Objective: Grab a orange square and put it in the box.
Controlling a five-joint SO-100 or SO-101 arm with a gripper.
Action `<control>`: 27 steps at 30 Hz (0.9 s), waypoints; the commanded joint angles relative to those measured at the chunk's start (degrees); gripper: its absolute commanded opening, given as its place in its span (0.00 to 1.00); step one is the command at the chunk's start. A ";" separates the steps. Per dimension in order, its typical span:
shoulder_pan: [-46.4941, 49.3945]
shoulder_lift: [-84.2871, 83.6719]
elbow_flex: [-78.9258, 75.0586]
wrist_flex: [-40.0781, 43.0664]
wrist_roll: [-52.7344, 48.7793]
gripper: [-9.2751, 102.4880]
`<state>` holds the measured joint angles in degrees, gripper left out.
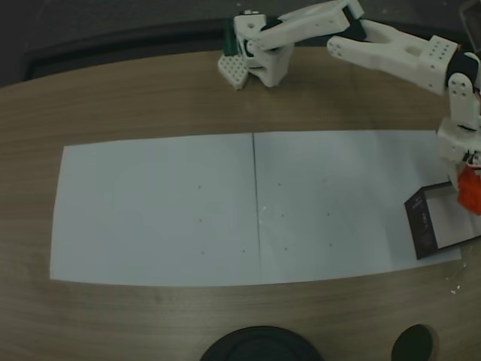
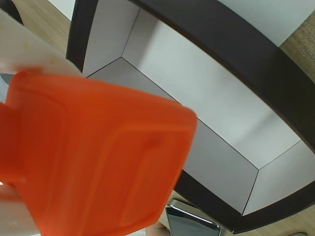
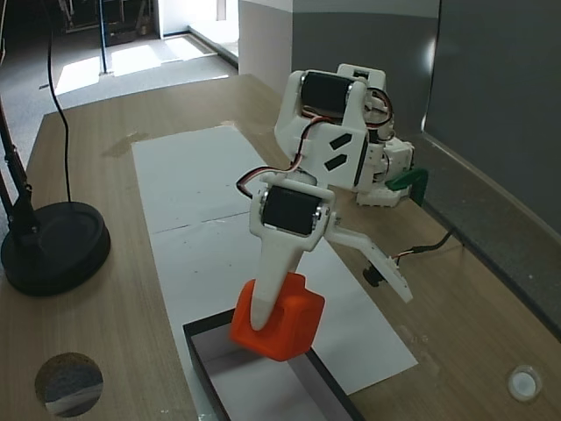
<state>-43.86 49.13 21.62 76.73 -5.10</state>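
The orange square (image 3: 294, 324) hangs tilted at the far end of the box (image 3: 331, 390), which has dark walls and a pale inside. My gripper (image 3: 331, 314) is closed on the cube. One white finger (image 3: 267, 289) lies against the cube's front, while the other finger (image 3: 386, 272) is behind the cube. The cube hangs clear of the box floor. In the wrist view the orange square (image 2: 98, 157) is large and blurred over the box (image 2: 256, 64). In the other fixed view the orange square (image 1: 470, 189) sits at the right edge above the box (image 1: 421, 222).
Two white paper sheets (image 1: 188, 210) cover the wooden table. The arm's base (image 1: 259, 53) stands at the table's back edge. A black round lamp base (image 3: 53, 246) sits left of the paper. A cable (image 3: 429, 246) runs by the grey wall.
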 commanded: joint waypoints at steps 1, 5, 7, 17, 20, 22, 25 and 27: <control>0.35 2.29 -4.22 -0.88 0.44 0.14; 0.26 2.90 -4.22 0.88 0.26 0.33; 0.18 2.90 -4.22 1.49 0.00 0.39; 0.53 3.96 -4.31 2.20 0.00 0.37; 2.99 7.82 -4.31 4.39 0.00 0.23; 6.68 11.60 -4.31 6.59 -0.09 0.10; 14.06 19.69 -4.31 12.30 -0.09 0.10; 19.95 26.63 -4.31 16.17 0.35 0.08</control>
<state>-29.44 61.35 21.53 90.88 -5.10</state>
